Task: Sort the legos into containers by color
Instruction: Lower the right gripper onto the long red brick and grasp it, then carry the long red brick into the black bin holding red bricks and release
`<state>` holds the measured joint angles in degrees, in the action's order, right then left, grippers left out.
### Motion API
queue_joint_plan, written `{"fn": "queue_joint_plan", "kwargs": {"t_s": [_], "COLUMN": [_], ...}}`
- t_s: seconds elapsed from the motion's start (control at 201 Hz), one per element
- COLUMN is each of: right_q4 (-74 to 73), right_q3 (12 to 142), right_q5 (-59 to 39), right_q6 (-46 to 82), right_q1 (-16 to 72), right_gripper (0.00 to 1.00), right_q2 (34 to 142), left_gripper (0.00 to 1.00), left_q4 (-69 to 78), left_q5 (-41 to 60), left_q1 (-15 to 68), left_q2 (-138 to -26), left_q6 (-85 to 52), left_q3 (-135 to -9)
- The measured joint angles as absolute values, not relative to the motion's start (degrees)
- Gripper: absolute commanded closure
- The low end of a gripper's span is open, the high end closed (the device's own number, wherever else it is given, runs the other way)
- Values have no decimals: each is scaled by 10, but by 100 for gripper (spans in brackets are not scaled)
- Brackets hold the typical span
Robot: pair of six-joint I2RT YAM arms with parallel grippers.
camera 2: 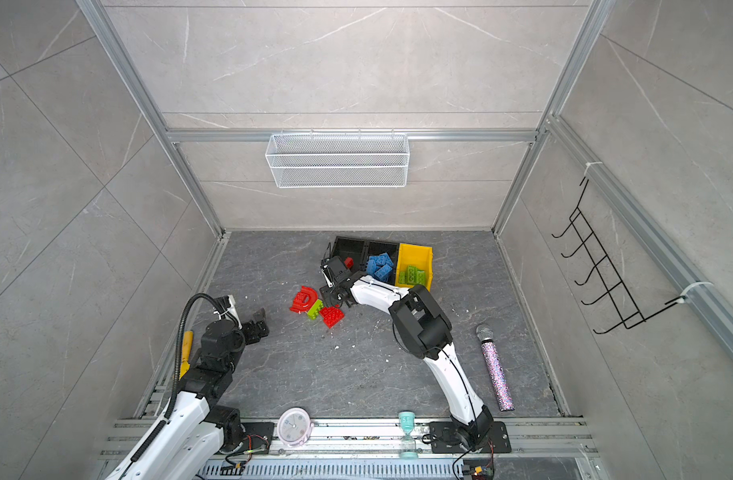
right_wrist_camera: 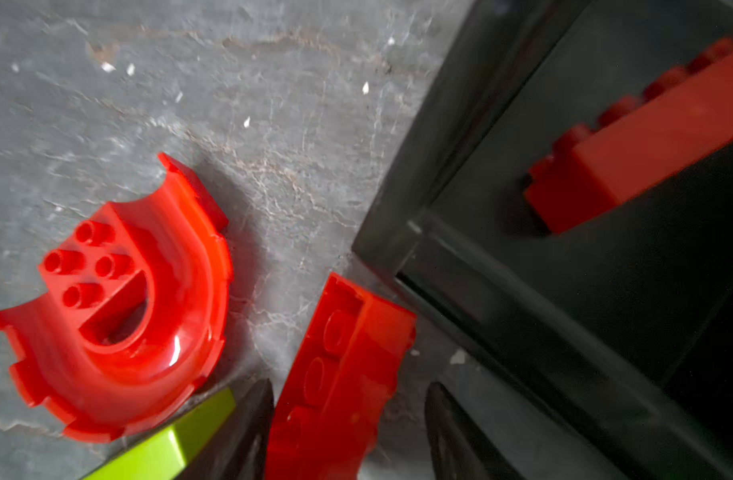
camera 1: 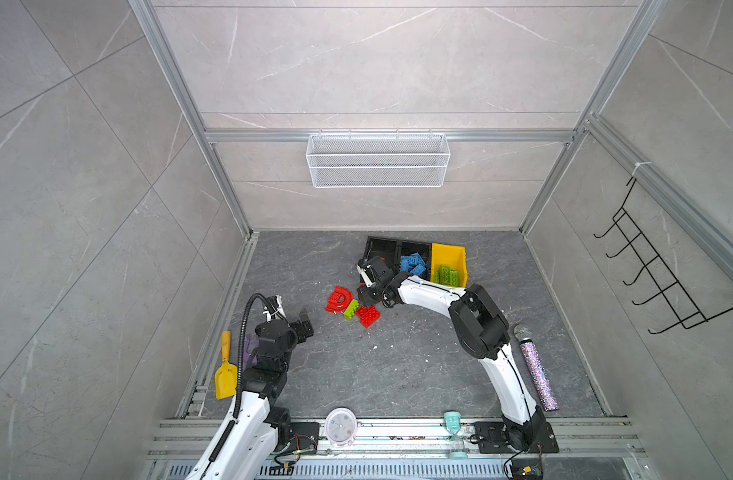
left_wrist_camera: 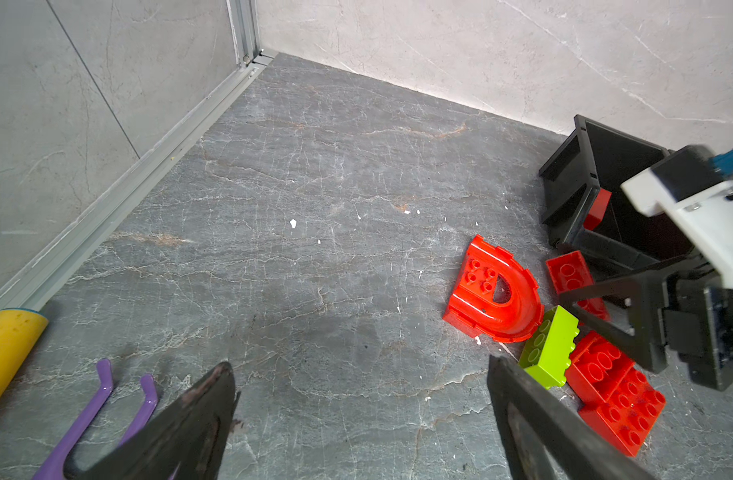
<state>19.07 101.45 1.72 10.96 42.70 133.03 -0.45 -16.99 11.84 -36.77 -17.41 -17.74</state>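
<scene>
Bricks (camera 1: 412, 264) in blue are lying in the middle black bin (camera 1: 414, 246), lime bricks (camera 1: 447, 275) in the yellow bin (camera 1: 447, 253) and one red brick (right_wrist_camera: 630, 145) in the left black bin (camera 1: 381, 247), while a glossy red arch (camera 1: 338, 300), a lime block (camera 1: 350, 309) and studded red blocks (camera 1: 368, 316) are lying loose before them. We are seeing the right gripper (right_wrist_camera: 350, 386) standing part open astride a loose red brick (right_wrist_camera: 344, 353), a gap showing at one finger, and the left gripper (left_wrist_camera: 356, 415) hanging wide open, holding nothing.
</scene>
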Motion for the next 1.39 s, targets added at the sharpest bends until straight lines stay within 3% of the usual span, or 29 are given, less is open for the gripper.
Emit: {"fn": "queue_joint_plan", "kwargs": {"t_s": [0.144, 0.313, 0.602, 1.005, 1.393], "right_q4": [211, 218, 221, 199, 200], "right_q3": [1037, 1037, 1038, 958, 999], "right_q5": [31, 41, 47, 11, -37], "right_q6": [112, 126, 146, 157, 153], "right_q1": [442, 453, 452, 452, 390], "right_gripper": [40, 54, 67, 72, 73], "right_q2": [1341, 1342, 1342, 1261, 1215], "left_gripper": [3, 2, 1, 0, 0], "left_q4": [-6, -11, -12, -12, -13], "left_q5": [-179, -181, -181, -181, -180], "left_q1": [118, 118, 118, 118, 118], "left_q2": [-351, -343, -357, -365, -365], "left_q6": [-175, -178, -178, -178, -178], "left_q3": [-171, -170, -170, -170, -170]}}
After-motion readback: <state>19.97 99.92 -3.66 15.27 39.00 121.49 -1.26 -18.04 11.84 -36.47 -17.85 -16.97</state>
